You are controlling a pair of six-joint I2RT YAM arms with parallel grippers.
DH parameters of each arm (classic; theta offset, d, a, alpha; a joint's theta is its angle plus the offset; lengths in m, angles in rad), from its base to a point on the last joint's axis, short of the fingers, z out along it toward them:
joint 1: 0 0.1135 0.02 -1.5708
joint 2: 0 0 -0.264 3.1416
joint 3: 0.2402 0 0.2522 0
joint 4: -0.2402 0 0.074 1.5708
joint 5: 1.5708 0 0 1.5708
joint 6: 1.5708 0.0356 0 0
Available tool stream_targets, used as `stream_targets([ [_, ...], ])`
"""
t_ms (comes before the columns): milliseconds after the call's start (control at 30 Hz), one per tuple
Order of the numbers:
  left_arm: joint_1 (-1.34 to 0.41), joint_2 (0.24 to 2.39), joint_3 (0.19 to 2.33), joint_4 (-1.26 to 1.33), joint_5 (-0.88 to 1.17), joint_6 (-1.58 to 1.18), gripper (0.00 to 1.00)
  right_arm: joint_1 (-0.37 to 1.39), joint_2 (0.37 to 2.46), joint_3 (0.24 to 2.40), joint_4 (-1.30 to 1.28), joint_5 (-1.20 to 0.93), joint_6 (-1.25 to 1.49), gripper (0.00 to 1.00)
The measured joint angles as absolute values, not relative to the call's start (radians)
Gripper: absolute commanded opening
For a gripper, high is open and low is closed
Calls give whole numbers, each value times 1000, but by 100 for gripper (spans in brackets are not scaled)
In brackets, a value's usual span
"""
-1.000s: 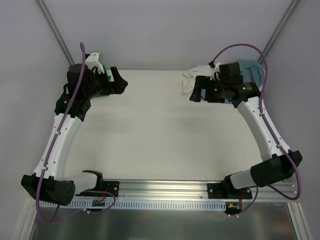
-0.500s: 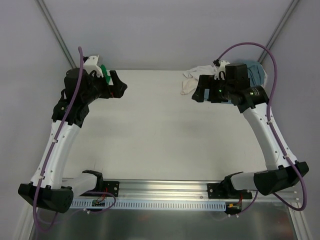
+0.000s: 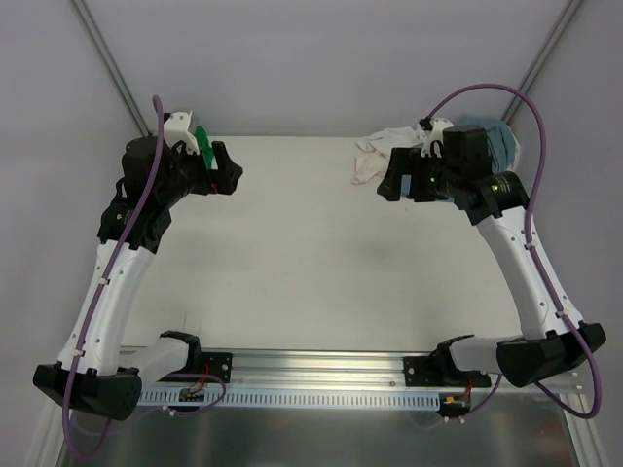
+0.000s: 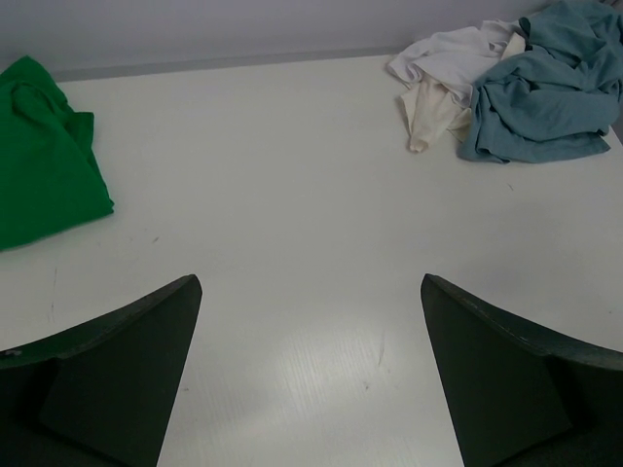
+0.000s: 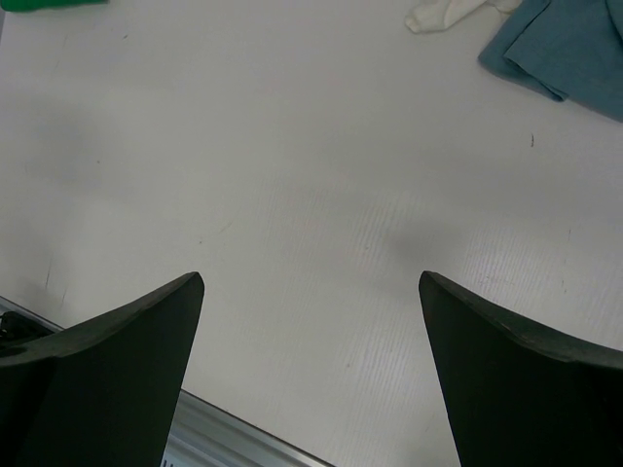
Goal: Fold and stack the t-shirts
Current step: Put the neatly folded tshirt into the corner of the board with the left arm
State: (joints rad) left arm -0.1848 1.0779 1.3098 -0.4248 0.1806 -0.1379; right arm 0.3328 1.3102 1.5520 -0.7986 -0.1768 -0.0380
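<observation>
The green t-shirt lies crumpled at the table's far left; from above only a sliver of it shows behind my left wrist. The white t-shirt and the grey-blue t-shirt lie bunched together at the far right corner. My left gripper hangs open above bare table, right of the green shirt. My right gripper is open too, just in front of the white shirt, with the blue shirt's edge at the top right of its view.
The white table is closed in by grey walls at the back and sides. A metal rail carrying both arm bases runs along the near edge.
Both arms have swung slightly outward and drawn back. The left wrist has turned, so the green shirt now shows behind it instead of below it. Both grippers stay open.
</observation>
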Motion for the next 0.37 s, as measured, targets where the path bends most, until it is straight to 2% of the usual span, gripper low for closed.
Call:
stream_targets([
  [367, -191, 1083, 1310, -425, 180, -136, 99, 333, 1295, 1540, -797, -168, -38, 100],
])
